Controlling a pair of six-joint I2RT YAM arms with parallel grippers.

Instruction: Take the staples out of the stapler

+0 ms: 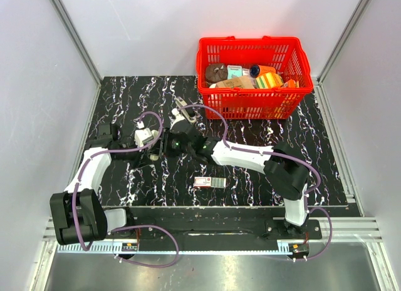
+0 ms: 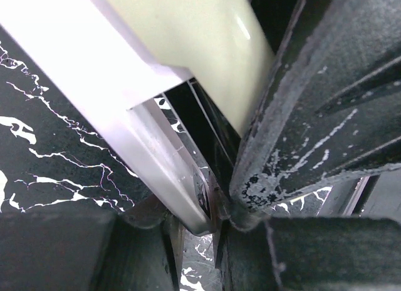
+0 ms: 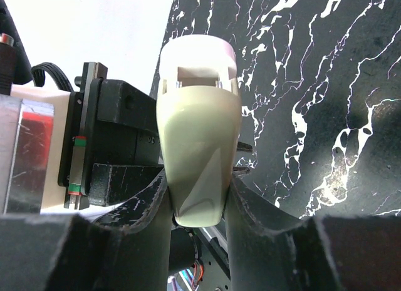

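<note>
The stapler's cream top is clamped between my right gripper's two black fingers, and points away from the camera above the black marble table. In the left wrist view the cream top runs diagonally over the stapler's silver metal rail. The rail's end sits between my left gripper's closed fingers. In the top view both grippers meet at the stapler, left of the table's middle. The stapler is mostly hidden there. No loose staples show.
A small red and white box lies on the table in front of the grippers. A red basket with several items stands at the back right. The right gripper's finger crowds the left wrist view.
</note>
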